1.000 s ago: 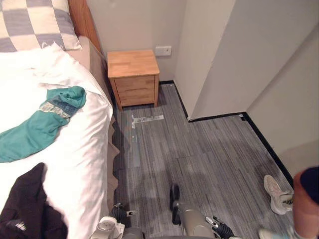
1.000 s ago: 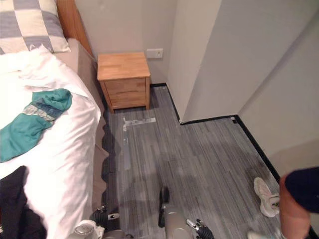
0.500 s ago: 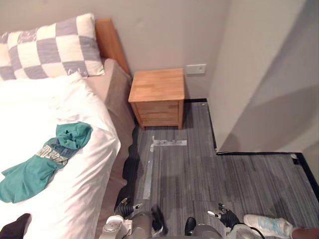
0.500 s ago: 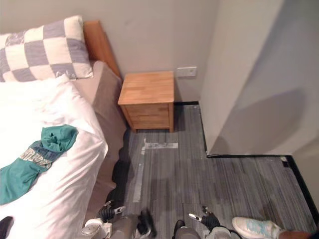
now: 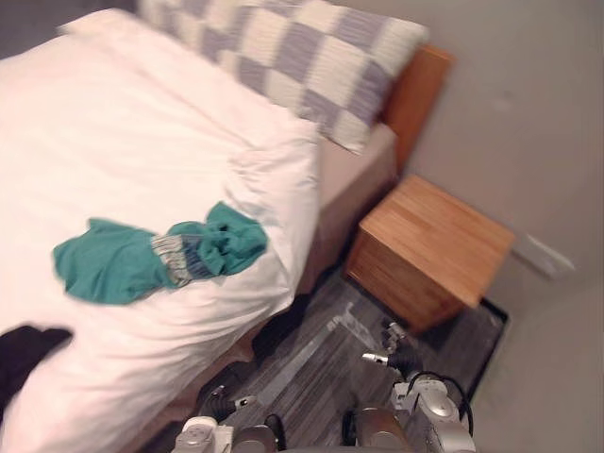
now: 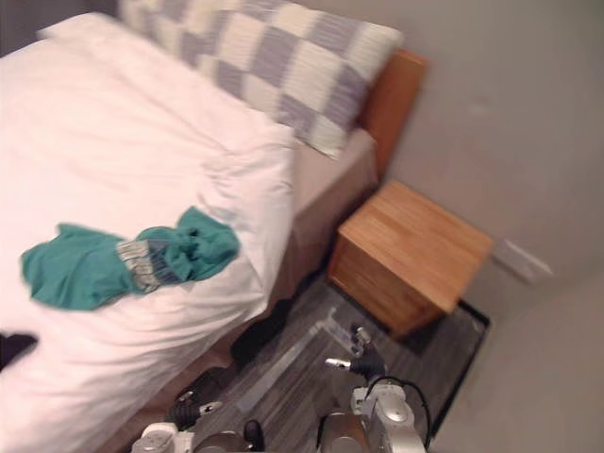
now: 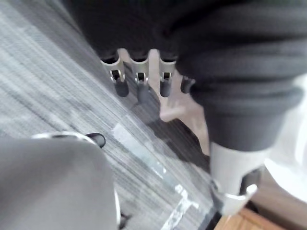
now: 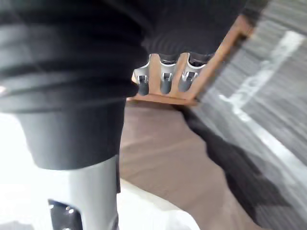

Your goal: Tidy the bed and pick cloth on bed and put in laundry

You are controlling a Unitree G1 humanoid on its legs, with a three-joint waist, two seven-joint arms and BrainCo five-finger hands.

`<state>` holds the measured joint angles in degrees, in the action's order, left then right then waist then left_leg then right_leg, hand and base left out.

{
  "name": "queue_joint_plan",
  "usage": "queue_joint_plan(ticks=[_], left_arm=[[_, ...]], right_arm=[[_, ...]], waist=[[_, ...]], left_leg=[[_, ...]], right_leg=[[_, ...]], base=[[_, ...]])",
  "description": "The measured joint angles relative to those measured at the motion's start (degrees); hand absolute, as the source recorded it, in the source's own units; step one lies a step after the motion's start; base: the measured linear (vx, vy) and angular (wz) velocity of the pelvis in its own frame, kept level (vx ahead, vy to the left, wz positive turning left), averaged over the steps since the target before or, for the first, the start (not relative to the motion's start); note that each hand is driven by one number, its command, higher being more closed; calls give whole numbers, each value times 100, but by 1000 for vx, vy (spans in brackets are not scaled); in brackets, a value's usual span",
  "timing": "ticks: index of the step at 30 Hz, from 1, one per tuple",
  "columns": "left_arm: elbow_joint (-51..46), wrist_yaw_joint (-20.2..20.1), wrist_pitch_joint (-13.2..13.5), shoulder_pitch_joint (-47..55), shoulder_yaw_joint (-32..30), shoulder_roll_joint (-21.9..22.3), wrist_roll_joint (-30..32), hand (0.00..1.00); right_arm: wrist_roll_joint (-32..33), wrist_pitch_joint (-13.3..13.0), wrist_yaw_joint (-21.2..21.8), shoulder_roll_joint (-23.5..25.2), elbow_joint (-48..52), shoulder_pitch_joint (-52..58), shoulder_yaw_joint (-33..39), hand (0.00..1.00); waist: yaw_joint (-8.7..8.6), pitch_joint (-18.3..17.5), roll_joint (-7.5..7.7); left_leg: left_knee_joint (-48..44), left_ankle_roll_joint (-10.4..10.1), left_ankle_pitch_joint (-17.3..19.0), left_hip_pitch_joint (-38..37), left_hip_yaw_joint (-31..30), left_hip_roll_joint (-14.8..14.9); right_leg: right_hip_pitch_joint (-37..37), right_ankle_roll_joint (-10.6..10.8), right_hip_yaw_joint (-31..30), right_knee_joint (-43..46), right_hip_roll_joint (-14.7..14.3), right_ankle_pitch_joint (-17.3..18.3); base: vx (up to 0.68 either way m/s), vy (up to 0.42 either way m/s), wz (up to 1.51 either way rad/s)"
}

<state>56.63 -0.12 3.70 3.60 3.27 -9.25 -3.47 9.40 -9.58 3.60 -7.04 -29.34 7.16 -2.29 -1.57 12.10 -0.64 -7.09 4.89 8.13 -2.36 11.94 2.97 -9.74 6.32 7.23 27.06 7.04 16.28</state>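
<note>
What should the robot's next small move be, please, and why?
Probably lift the right hand toward the teal cloth: it lies untouched on the white duvet near the bed's edge, while both hands hang low over the floor, open and empty, the right hand nearer the nightstand.

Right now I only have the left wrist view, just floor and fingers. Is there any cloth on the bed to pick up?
Observer: Yes, a teal cloth lies crumpled on the white duvet, near its edge.
Operator: Anything else lying on there?
Observer: A dark cloth lies on the duvet at the lower left of the eye views, apart from the teal one.
Operator: Is the right hand free?
Observer: Its own wrist view shows the right hand open and holding nothing.
</note>
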Motion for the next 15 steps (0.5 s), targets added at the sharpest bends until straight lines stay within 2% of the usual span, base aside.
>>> queue_joint_plan(ticks=[1,2,3,4,5,6,7,8,10,11,13,15], left_arm=[[48,4,0,8,-1,-70,0,0],[92,19,-6,67,-11,-236,-3,0],[112,30,-35,227,-29,-373,-5,0],[115,36,-50,330,-64,-426,-7,0],[88,81,-75,577,-220,-579,-9,0],[98,126,-86,663,-417,-501,-54,0],[41,125,-84,675,-456,-366,-70,0],[-51,109,-67,788,-461,-208,-128,0],[-87,100,-70,837,-514,-48,-188,0],[-93,96,-67,838,-584,-3,-236,0],[-103,77,2,839,-667,11,-265,0],[-114,20,80,843,-666,16,-219,0]], right_arm=[[40,5,-137,7,184,25,30,0],[87,56,-424,38,513,88,169,0],[215,135,-693,53,689,61,336,0],[258,172,-800,59,743,38,443,0],[347,244,-987,59,826,-17,674,0],[437,316,-1178,-89,804,-175,1052,0],[460,384,-1336,-273,793,-308,1325,0],[464,451,-1607,-624,792,-639,1637,0],[425,570,-2015,-1089,718,-1341,1961,0],[401,641,-2200,-1251,636,-1633,2038,0],[350,881,-2506,-1573,509,-2303,2142,0],[224,983,-2494,-1643,509,-2524,2178,0]], waist=[[-9,-27,56],[-45,-76,248],[-42,-90,423],[-37,-101,535],[3,-169,859],[47,-167,889],[104,-205,656],[169,-270,352],[179,-277,80],[180,-292,31],[200,-287,25],[206,-288,25]], left_leg=[[-1,-60,48,2,-263,10],[-38,-229,137,-9,-760,15],[-202,-464,274,-16,-1095,3],[-331,-592,369,-32,-1211,-14],[-641,-799,652,-61,-1432,-153],[-1006,-967,911,-70,-1641,-53],[-1143,-1065,1016,-32,-1635,189],[-1227,-1166,1143,41,-1620,498],[-1088,-1268,1108,1,-1663,760],[-974,-1297,1008,-47,-1636,823],[-734,-1352,588,-133,-1440,881],[-712,-1359,411,-106,-1253,880]], right_leg=[[-54,60,-419,-440,-76,-162],[-117,287,-1242,-1318,-120,-567],[-81,514,-1723,-1902,-90,-960],[-65,530,-1848,-2053,-63,-1096],[-53,486,-1942,-2099,48,-1210],[-80,292,-1852,-1626,-69,-1677],[-41,208,-1699,-1537,-256,-1529],[7,82,-1453,-1580,-484,-1474],[89,-91,-1221,-1613,-673,-1486],[136,-172,-1124,-1644,-701,-1517],[310,-273,-826,-1695,-630,-1455],[445,-277,-644,-1795,-549,-1455]], base=[[383,-429,228],[421,-507,207],[431,-546,185],[403,-550,138],[394,-581,110],[386,-538,99],[328,-411,71],[223,-229,37],[225,-229,33],[204,-186,39],[170,-162,57],[88,-103,63]])
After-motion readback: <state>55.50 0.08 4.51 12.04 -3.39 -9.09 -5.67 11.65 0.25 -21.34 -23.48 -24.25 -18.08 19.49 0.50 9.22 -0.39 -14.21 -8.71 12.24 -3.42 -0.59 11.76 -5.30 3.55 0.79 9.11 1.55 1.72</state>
